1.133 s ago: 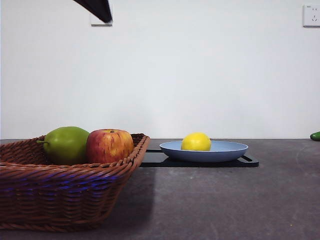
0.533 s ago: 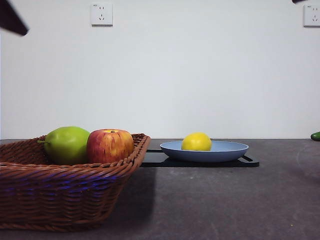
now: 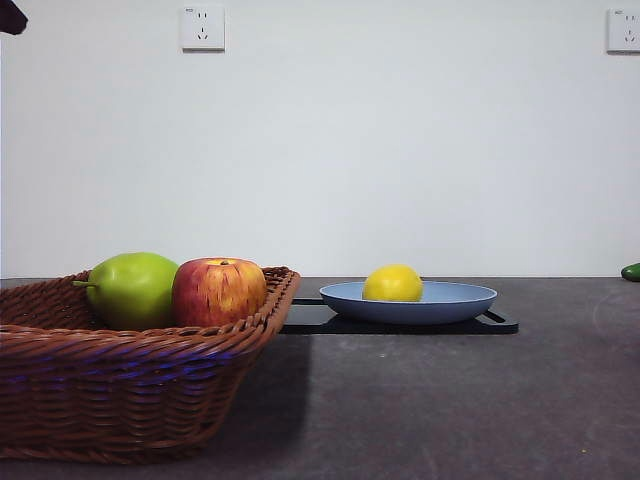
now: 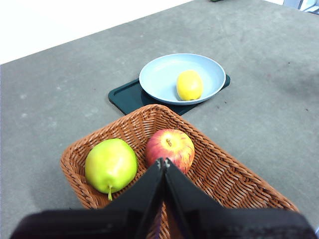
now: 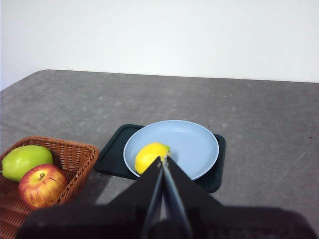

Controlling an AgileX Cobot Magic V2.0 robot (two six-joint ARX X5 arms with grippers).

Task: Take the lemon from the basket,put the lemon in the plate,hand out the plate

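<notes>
The yellow lemon (image 3: 392, 283) lies in the light blue plate (image 3: 450, 298), left of its middle. It also shows in the left wrist view (image 4: 189, 84) and the right wrist view (image 5: 149, 155). The plate (image 4: 162, 74) (image 5: 194, 144) rests on a flat black tray (image 3: 310, 318). The brown wicker basket (image 3: 120, 385) stands at the near left. My left gripper (image 4: 163, 161) is shut and empty, high above the basket (image 4: 219, 169). My right gripper (image 5: 163, 159) is shut and empty, high above the table on the near side of the plate. A black tip (image 3: 10, 15) shows at the front view's top left corner.
A green pear (image 3: 132, 288) and a red-yellow apple (image 3: 218, 291) lie in the basket. A green object (image 3: 630, 271) sits at the far right edge. Two wall sockets (image 3: 202, 27) are on the white wall behind.
The dark arm tip at the top has withdrawn from near the left socket to the top left corner. A small dark tip at the top right has left the view. The fruits, plate and basket have not moved.
</notes>
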